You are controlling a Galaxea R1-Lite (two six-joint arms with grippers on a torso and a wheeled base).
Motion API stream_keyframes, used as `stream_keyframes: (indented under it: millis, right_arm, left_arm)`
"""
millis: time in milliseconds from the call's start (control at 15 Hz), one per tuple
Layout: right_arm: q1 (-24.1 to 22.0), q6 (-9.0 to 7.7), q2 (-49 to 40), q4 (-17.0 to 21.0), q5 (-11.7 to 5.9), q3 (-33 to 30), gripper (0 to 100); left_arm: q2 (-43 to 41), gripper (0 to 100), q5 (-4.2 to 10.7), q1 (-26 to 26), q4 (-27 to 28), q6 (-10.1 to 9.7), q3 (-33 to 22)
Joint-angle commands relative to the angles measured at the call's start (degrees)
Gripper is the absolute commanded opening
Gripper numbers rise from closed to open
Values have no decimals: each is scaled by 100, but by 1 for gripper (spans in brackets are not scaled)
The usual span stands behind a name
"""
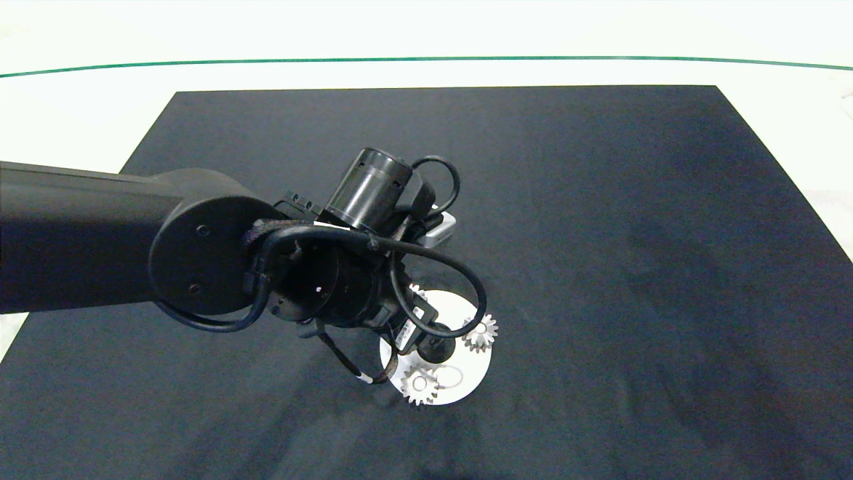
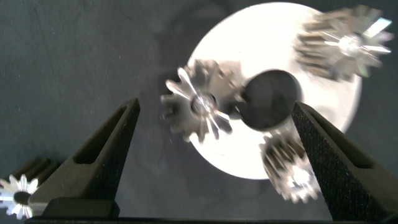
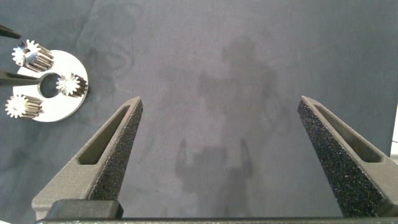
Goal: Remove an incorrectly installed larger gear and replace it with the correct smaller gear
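A round silver disc (image 2: 273, 37) lies on the black mat and carries three upright silver gears. The larger gear (image 2: 202, 102) stands at the disc's edge beside the dark centre hole (image 2: 270, 99). In the head view only a few of the larger gear's teeth (image 1: 418, 291) show past the left arm. My left gripper (image 2: 216, 106) hangs open over this gear, its fingers wide on either side and touching nothing. A loose smaller gear (image 2: 13, 194) lies on the mat by the left finger's base. My right gripper (image 3: 219, 102) is open and empty over bare mat, far from the disc (image 3: 59, 109).
Two more small gears stand on the disc (image 1: 466, 383), one (image 1: 481, 333) at its right edge and one (image 1: 420, 385) at its front. The left arm (image 1: 200, 253) covers the disc's far left part. The black mat (image 1: 633, 233) lies on a white table.
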Motion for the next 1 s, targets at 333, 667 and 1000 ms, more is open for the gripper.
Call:
stream_keyframes:
  millis: [333,667,1000]
  right_arm:
    - [3,-8,-32,13,3,1,100]
    - [3,-8,-41,13,3,10,100]
    - [3,-8,-32,13,39,10,100]
  left_arm:
    - [154,92,50,21,5,82,-129]
    - [259,83,50,48,23,82,-278]
    - [321,72,50,127,32,108,-269]
